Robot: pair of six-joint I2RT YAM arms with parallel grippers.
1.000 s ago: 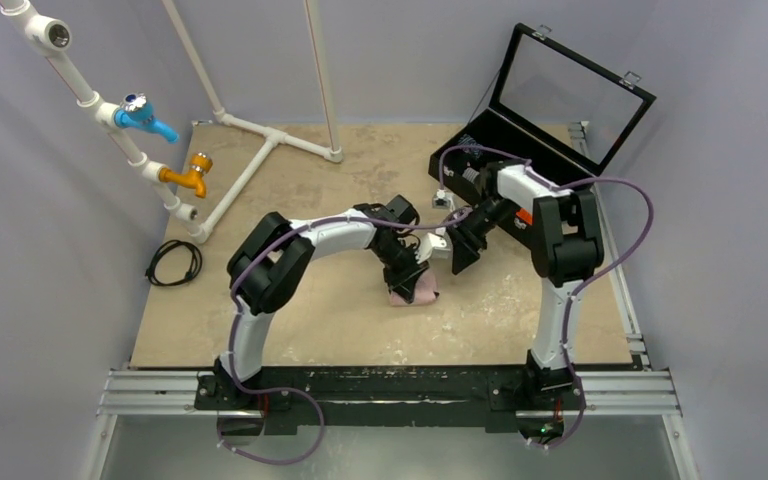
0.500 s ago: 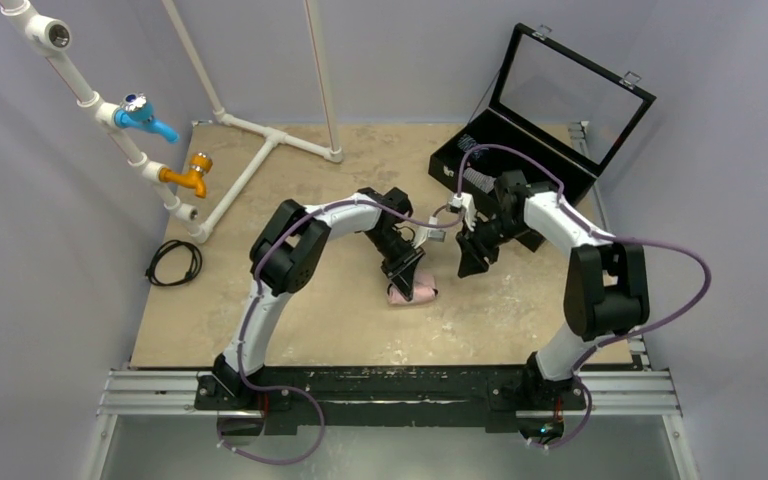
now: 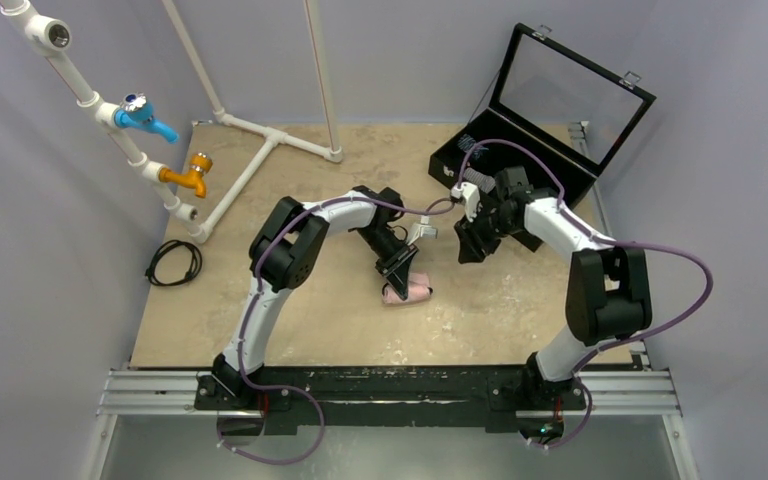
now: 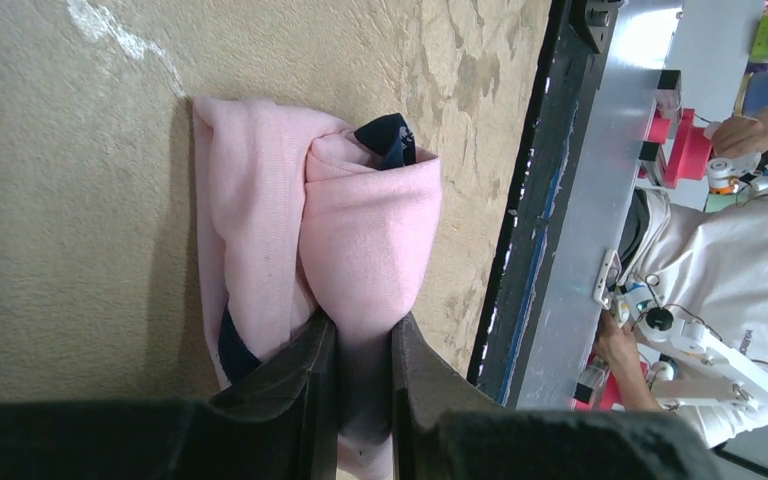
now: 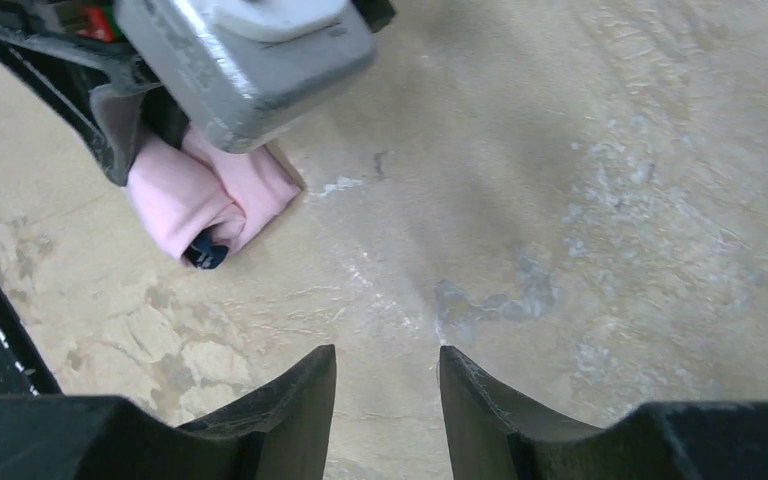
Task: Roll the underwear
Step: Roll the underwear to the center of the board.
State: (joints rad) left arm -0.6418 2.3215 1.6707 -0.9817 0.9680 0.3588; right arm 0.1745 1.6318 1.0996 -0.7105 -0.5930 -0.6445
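The underwear (image 3: 407,291) is a pale pink rolled bundle with dark navy trim, lying on the tan table near the middle. In the left wrist view the underwear (image 4: 350,230) is a thick roll with navy trim at its far end. My left gripper (image 4: 364,335) is shut on the near end of the roll; it also shows in the top view (image 3: 401,275). My right gripper (image 5: 387,365) is open and empty above bare table, right of the roll; it also shows in the top view (image 3: 468,246). The underwear (image 5: 205,200) lies to its lower left.
An open black case (image 3: 540,120) stands at the back right. White pipework (image 3: 250,150) with a blue valve (image 3: 145,113) and an orange valve (image 3: 190,175) lies at the back left. A black cable coil (image 3: 173,262) lies at the left edge.
My right gripper has pulled back up and to the right, away from the roll. My left gripper has stayed shut on the roll, which shifted slightly left.
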